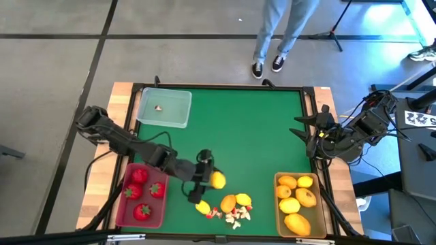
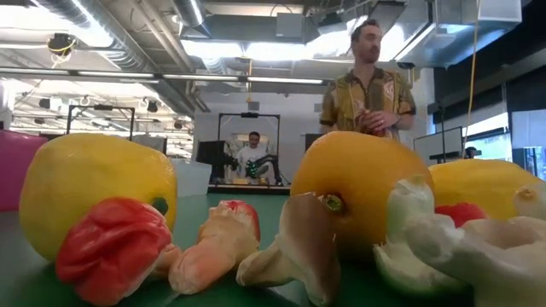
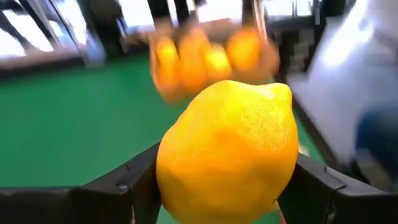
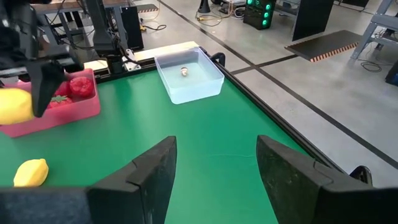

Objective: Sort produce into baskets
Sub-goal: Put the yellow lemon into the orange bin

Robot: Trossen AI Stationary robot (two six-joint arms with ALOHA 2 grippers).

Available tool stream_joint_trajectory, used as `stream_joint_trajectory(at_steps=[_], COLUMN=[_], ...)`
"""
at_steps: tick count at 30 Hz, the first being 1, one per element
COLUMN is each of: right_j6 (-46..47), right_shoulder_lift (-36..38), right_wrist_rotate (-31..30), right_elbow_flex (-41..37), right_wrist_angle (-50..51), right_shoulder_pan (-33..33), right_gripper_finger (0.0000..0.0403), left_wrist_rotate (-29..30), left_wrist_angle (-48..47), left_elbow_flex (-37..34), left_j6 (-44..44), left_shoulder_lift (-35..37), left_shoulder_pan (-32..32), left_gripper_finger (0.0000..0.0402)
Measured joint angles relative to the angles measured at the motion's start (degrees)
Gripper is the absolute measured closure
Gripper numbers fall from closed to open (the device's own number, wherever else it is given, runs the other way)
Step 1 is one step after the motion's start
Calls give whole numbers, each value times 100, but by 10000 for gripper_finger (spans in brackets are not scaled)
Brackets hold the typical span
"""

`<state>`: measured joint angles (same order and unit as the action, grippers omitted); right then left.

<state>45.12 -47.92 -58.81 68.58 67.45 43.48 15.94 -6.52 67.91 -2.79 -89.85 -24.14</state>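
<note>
My left gripper (image 1: 210, 179) holds one lemon (image 1: 217, 180) between its fingers near 6 o'clock; my right gripper (image 1: 315, 135) waits open-fingered at 3 o'clock. Strawberries fill the pink basket (image 1: 122, 216), lemons and orange-coloured fruits the tan basket (image 1: 278, 204); a pile (image 1: 230, 209) remains unsorted.

We find no text, label, brand or number that we can read in any of the views. In the high view a white card with black square markings (image 1: 417, 119) sits at the right edge beyond the worktop (image 1: 259, 129), beside the right arm; its marks are too small for us to make out as letters or digits. The baskets and the toy produce carry no print that we can see, and the room behind shows no sign that we can read.
</note>
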Motion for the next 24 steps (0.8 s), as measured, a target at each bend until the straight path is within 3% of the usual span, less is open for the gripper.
stream_joint_trajectory(at_steps=[17,24], right_j6=[0,-2], right_shoulder_lift=[-9,-13], right_wrist_rotate=[0,-2], right_elbow_flex=[0,0], right_wrist_angle=[-15,-9], right_shoulder_pan=[-1,0], right_gripper_finger=[182,182], left_wrist_rotate=[-191,-282], left_wrist_angle=[3549,3946], left_elbow_flex=[18,762], left_j6=[746,945], left_shoulder_lift=[-1540,-2437], left_shoulder_pan=[714,820], left_gripper_finger=[154,154])
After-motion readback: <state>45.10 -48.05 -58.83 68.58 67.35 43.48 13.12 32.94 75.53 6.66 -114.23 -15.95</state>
